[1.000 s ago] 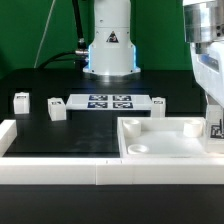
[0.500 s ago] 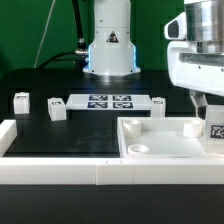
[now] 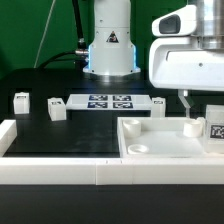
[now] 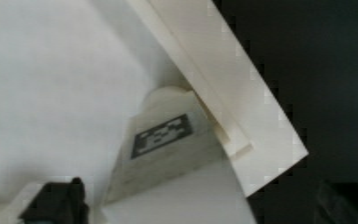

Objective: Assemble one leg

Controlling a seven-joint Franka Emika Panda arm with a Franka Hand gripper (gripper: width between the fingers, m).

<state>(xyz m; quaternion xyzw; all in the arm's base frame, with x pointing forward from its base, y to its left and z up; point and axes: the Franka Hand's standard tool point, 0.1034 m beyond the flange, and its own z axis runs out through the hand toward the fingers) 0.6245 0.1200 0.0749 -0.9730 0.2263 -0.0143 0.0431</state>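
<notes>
One leg, a small white block with a black-and-white tag, stands at the near right corner of the large white tray-like piece. My gripper hangs just above it. In the wrist view the leg lies between my two dark fingertips, which stand wide apart with a gap on each side, so the gripper is open around it. Three more legs stand on the black table: two at the exterior view's left and one beside the marker board.
The marker board lies in front of the robot base. A white rail runs along the table's front, with a raised end at the exterior view's left.
My hand has turned and shows more of its body. The leg in the tray corner has stayed in place.
</notes>
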